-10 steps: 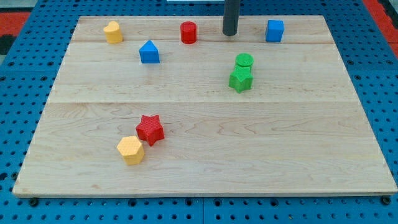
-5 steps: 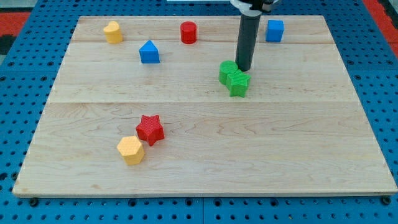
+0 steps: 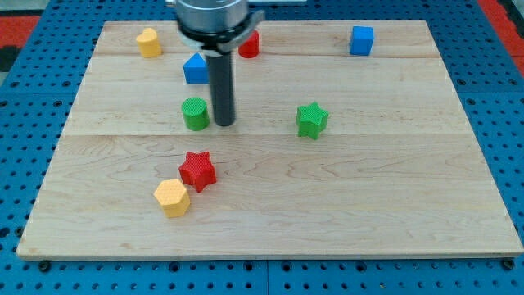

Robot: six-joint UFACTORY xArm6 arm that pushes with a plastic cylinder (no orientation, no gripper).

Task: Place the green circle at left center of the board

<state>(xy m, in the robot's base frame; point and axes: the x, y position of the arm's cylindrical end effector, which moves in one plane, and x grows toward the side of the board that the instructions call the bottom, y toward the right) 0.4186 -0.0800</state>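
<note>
The green circle (image 3: 195, 113) stands on the wooden board (image 3: 368, 197), left of the board's middle. My tip (image 3: 223, 124) is right beside it, on its right side, touching or nearly touching it. The rod rises from there to the view's top and hides part of the red cylinder (image 3: 250, 43). The green star (image 3: 311, 120) sits apart, right of the middle.
A blue triangular block (image 3: 195, 69) sits just above the green circle. A yellow block (image 3: 148, 42) is at the top left, a blue cube (image 3: 361, 40) at the top right. A red star (image 3: 197, 170) and a yellow hexagon (image 3: 172, 197) sit together at the lower left.
My tip has swept left across the board, pushing the green circle away from the green star to left of the middle. The green star shifted slightly.
</note>
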